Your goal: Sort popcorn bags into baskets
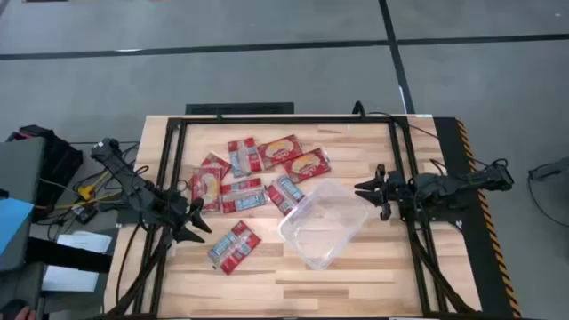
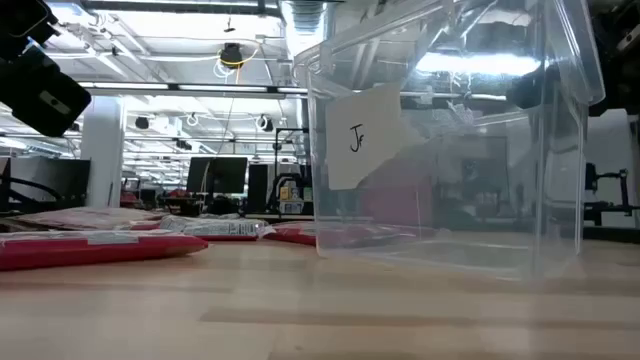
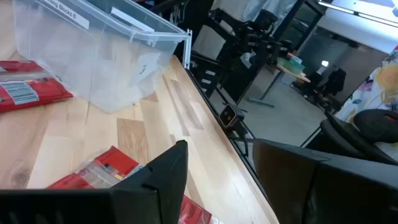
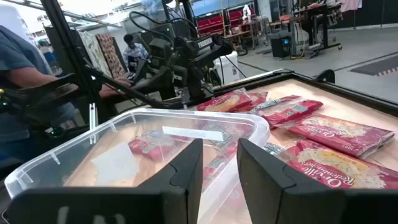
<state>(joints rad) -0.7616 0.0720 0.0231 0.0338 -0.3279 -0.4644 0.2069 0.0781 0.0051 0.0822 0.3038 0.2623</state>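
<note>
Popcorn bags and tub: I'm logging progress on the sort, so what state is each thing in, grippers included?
Clear tub: upright on the table, empty.
Popcorn bags: all lying flat on the table, none in the tub.
Lone popcorn bag: apart from the cluster, by the left gripper.
Left gripper: open, holding nothing.
Right gripper: part open, empty, beside the tub.
</note>
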